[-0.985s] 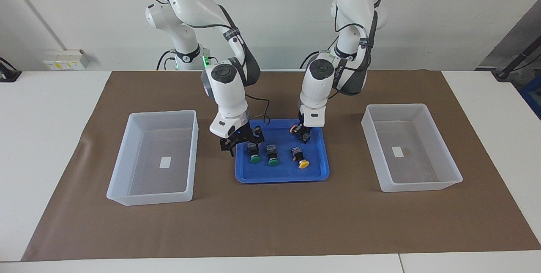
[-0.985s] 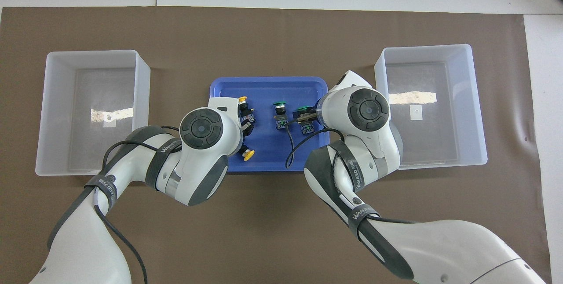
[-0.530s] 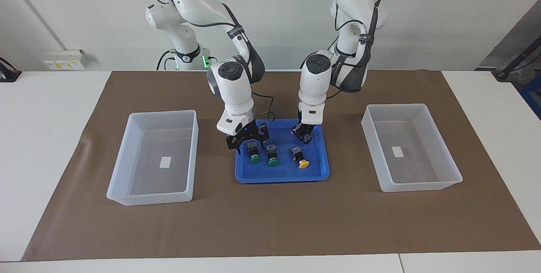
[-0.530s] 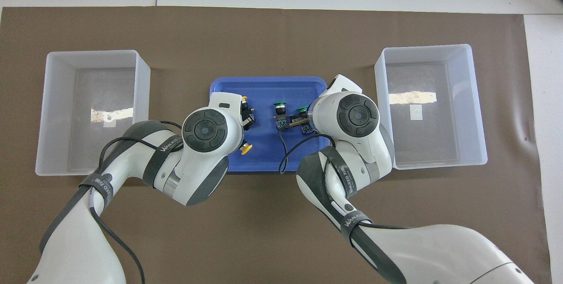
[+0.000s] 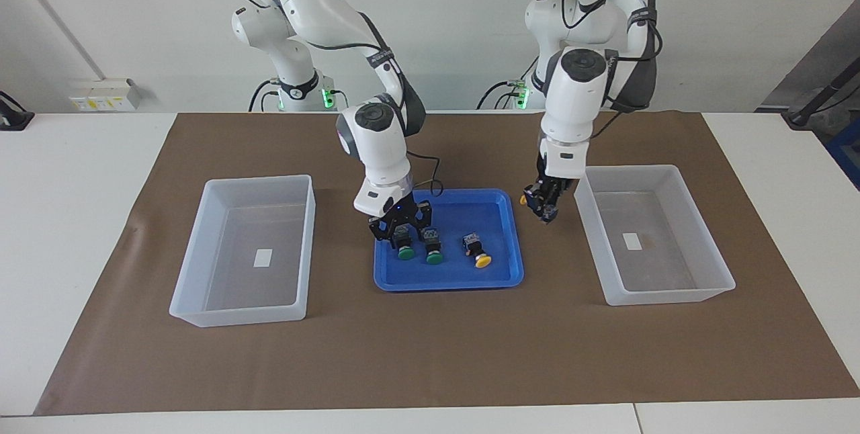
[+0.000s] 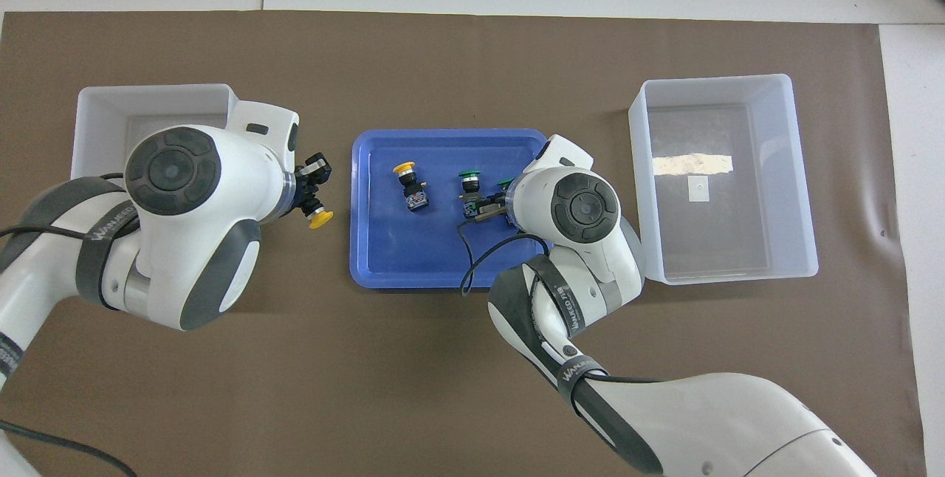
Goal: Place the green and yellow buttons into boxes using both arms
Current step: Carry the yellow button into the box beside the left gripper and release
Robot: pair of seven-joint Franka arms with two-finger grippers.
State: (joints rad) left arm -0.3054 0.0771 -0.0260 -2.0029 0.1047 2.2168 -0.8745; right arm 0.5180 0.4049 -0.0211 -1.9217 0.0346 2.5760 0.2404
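clock ref: overhead view, blue tray point(image 6: 376, 270) as the dial centre, 12 = away from the robots
progress: zero of four boxed – both boxes look empty
left gripper point(image 5: 545, 208): pinched on the carried yellow button point(image 6: 320, 220), up in the air over the brown mat point(image 6: 443, 56) at 9 o'clock of the tray, between the tray and the 9 o'clock box point(image 5: 672, 175), not over the box yet
right gripper point(image 5: 402, 230): low in the tray, set around the outer green button point(image 5: 405, 252); whether it has gripped yet, I cannot tell
outer green button: on the tray floor at 3 o'clock of the inner green button point(image 6: 470, 180), just beside it
tray yellow button point(image 6: 405, 167): lying at 9 o'clock of the inner green button, untouched
3 o'clock box point(image 6: 805, 167): at the right arm's end of the table, nothing in it
left to do (my read): drop the carried yellow, lift and box the outer green, then the remaining yellow and green – roughly a quarter in at best
box labels: a small white label point(image 6: 698, 189) on each box floor, no print that I can read
arm straps: the dark band on the right arm point(image 6: 570, 307) carries white lettering, looks like "WANJEED", not sure of every letter
other writing: none legible
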